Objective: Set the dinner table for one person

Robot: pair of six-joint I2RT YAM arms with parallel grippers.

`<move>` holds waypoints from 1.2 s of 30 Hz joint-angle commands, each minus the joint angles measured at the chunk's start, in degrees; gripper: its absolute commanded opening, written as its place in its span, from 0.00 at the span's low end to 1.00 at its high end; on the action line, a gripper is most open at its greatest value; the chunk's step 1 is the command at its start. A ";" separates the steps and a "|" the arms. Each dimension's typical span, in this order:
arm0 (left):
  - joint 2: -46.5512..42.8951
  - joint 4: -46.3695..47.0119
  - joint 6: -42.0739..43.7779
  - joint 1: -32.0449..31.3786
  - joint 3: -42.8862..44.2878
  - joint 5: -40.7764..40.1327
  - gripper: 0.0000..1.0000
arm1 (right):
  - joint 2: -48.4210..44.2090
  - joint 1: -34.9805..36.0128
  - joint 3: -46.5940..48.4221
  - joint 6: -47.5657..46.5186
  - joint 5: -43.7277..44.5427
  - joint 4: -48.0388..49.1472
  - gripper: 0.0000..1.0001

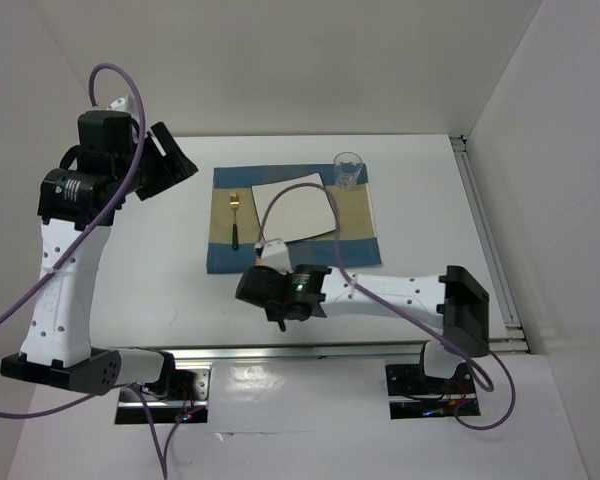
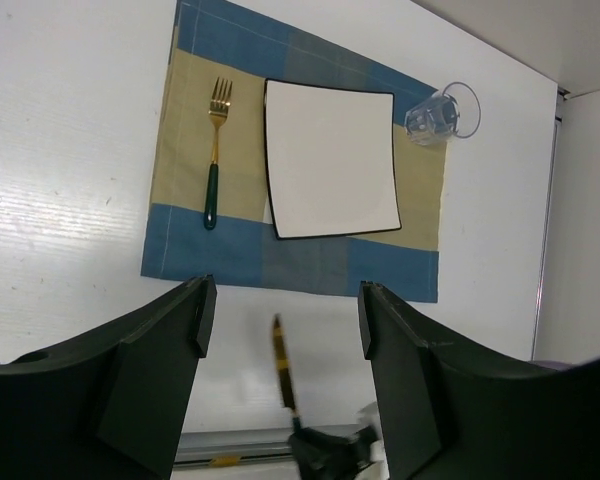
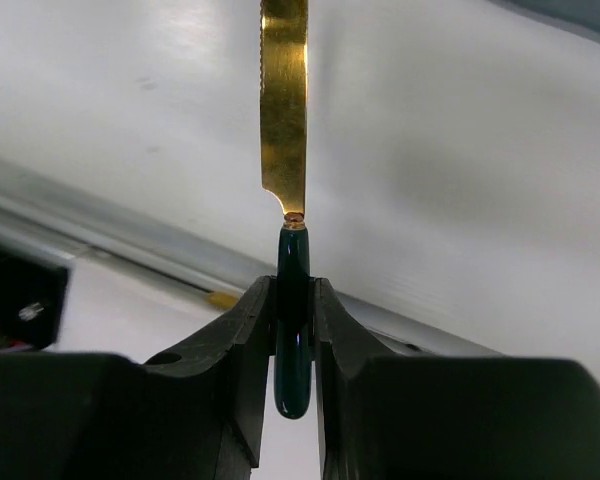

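The right hand (image 3: pixel 293 300) is clenched on a single knife (image 3: pixel 285 110), its two fingers (image 3: pixel 245 340) pressing the dark green handle from both sides while the gold blade sticks out ahead. From the left wrist view, the knife sits over bare worktop (image 1: pixel 160 290), just short of the near edge of the placemat, with its tip pointing toward the mat. Whether the blade touches the surface cannot be told.

The left hand (image 2: pixel 285 305) is released, jaws spread wide with nothing between them. It is raised high over the left side of the worktop.

There is one blue-and-tan placemat (image 1: pixel 220 255), lying near the middle of the worktop. One square white plate (image 1: pixel 295 210) with a thin black rim rests on it. One fork (image 1: pixel 235 220), with a gold head and dark green handle, lies on the mat just left of the plate, tines toward the far side. One clear glass (image 1: pixel 348 170) stands at the mat's far right corner.

The worktop is flat, matte white and wide. A metal rail (image 1: pixel 490 250) runs down its right edge, and plain white walls (image 1: pixel 330 60) close it in on the far side and on both sides.
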 commanded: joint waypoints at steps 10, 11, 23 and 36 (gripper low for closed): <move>4.18 2.13 -1.64 -0.19 4.66 0.09 0.76 | -22.14 -18.18 -13.49 4.44 3.98 -8.05 0.07; 4.79 2.13 -1.64 -0.19 4.66 0.09 0.76 | -22.14 -20.22 -14.01 0.15 3.97 -6.64 0.07; 9.19 3.97 -0.50 -0.19 2.47 3.08 0.76 | -12.57 -48.34 -14.73 -27.74 -12.19 18.76 0.08; 12.09 5.55 0.03 0.87 3.08 3.60 0.76 | -2.82 -56.80 -16.04 -35.40 -22.93 28.97 0.08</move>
